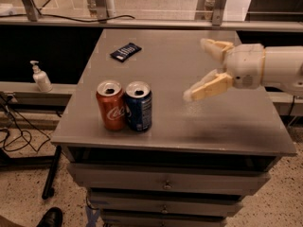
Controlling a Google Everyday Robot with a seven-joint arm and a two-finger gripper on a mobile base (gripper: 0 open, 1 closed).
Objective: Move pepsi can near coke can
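Claw [195, 70] of the single arm, at the right of the camera view; it hangs above the right half of the bench [222, 126], well apart from both cans; its two pale fingers are spread wide, one pointing toward the far edge and one toward the near edge; nothing lies between them.

Pepsi can [138, 106]: dark blue, upright, silver top uppermost; it stands toward the front left of the bench, immediately right of the coke can [111, 104]; the two walls either touch or are parted by a sliver, and which cannot be told. Coke can: red, upright, white script facing the camera.

Other items: a flat dark snack packet [125, 51] lies farther back on the bench, well apart from the cans; a pump bottle [41, 77] stands on a lower ledge to the left, off the bench; drawers [165, 183] fill the front beneath the top.

Progress, judged from this arrangement: the placement asked for looks complete, since the pepsi can rests unsupported beside the coke can and the claw has no hold on it; neither can is tilted, and neither sits at the very edge. Little seems left; the arm need only avoid the pair so as not to nudge either can; no further grasp appears called for.
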